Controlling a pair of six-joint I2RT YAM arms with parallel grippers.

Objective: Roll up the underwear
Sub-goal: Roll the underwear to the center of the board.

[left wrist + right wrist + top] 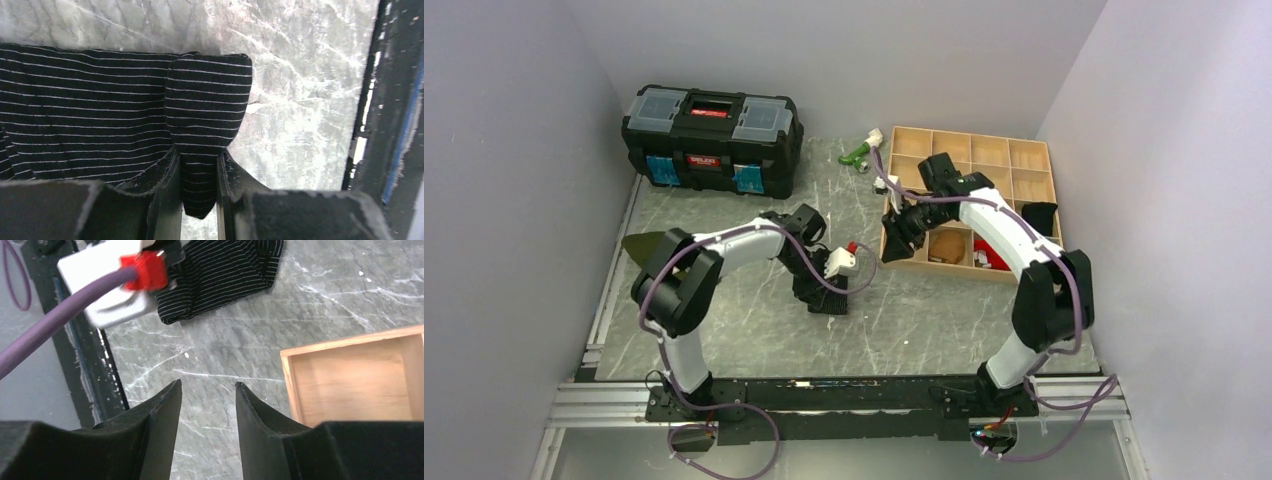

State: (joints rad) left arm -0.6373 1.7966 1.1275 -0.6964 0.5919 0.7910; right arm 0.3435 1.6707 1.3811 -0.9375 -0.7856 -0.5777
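Observation:
The underwear (831, 298) is a small black knit piece with fine grey stripes, lying on the marble table near the middle. In the left wrist view it (90, 120) spreads out to the left, with one edge folded up into a hump. My left gripper (199, 162) is shut on that folded edge, low over the table (849, 282). My right gripper (207, 385) is open and empty, hovering above bare table beside the wooden tray's near left corner (894, 243). The underwear also shows at the top of the right wrist view (225, 275).
A black toolbox (712, 138) stands at the back left. A wooden compartment tray (969, 203) with small items sits at the right. An olive green garment (646, 245) lies at the left edge. A green and white object (864, 150) lies just left of the tray's back part.

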